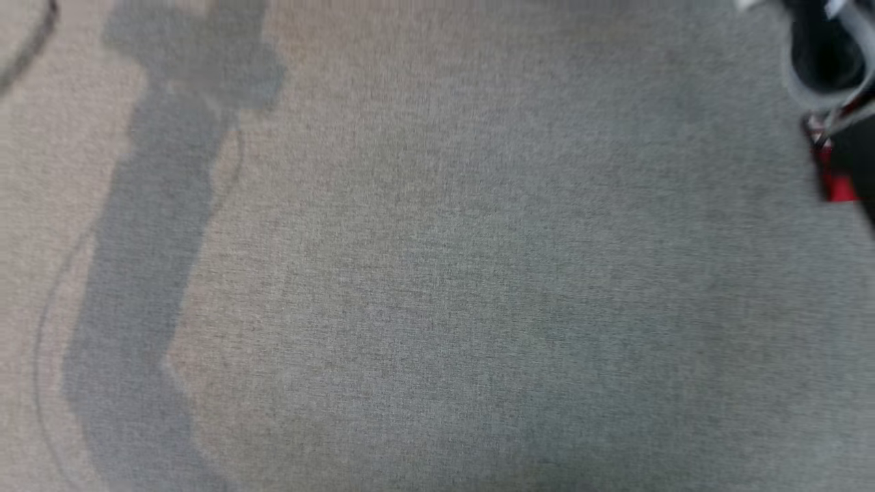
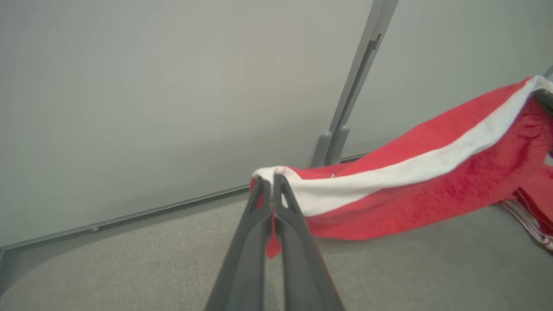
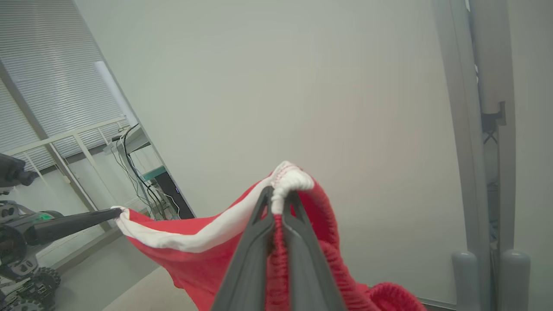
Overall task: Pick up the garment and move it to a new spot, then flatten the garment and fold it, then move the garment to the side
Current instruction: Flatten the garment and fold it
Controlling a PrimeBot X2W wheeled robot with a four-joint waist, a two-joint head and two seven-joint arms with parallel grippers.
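The red garment (image 2: 410, 190) with its white band hangs stretched between the two arms, sagging toward the grey cloth surface (image 2: 129, 259). The left gripper (image 2: 272, 179) has its jaws clamped on one end of the band, and the right gripper (image 3: 278, 194) on the other, bunched end. Both arms are held apart, pointing at the wall. This looks like the carry to a new spot. Next, I'd say, it needs lowering evenly and taut.

Red garment (image 2: 414, 185) with white band (image 2: 389, 177), stretched aloft
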